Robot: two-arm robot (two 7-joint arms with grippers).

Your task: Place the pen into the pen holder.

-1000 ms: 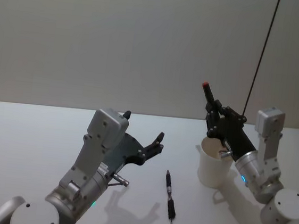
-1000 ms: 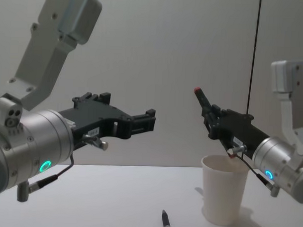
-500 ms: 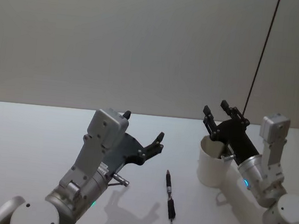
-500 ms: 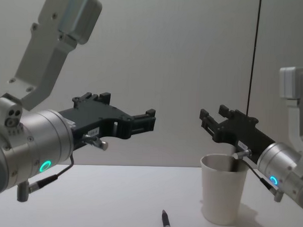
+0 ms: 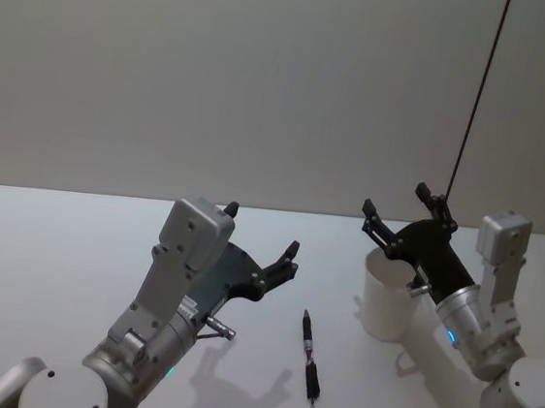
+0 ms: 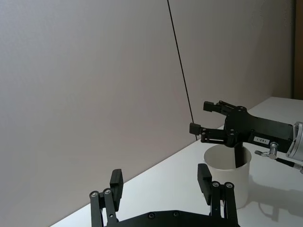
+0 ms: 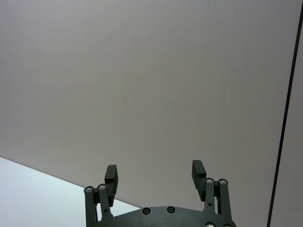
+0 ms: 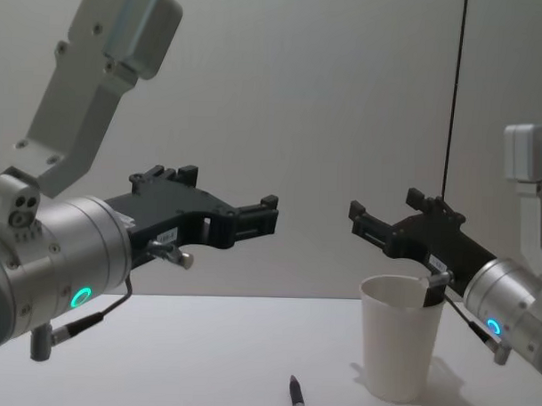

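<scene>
Hovering open and empty, right gripper (image 5: pixel 397 205) fingers just above the pen holder (image 5: pixel 383 308), left gripper (image 5: pixel 262 227) fingers likewise spread, pen (image 5: pixel 308 356) flat on the table (image 5: pixel 52 259) below and between both, the right having just released another pen into the holder.

Silver arms (image 8: pixel 64 249), black jaws, seemingly teal-lit wrist rings (image 8: pixel 81 296).

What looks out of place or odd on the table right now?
One pen lies flat on the table, outside the white cup and to its left. The cup stands upright; nothing is spilled or damaged. The right pincer hovers open above its rim; the left pincer hangs open, farther left.
</scene>
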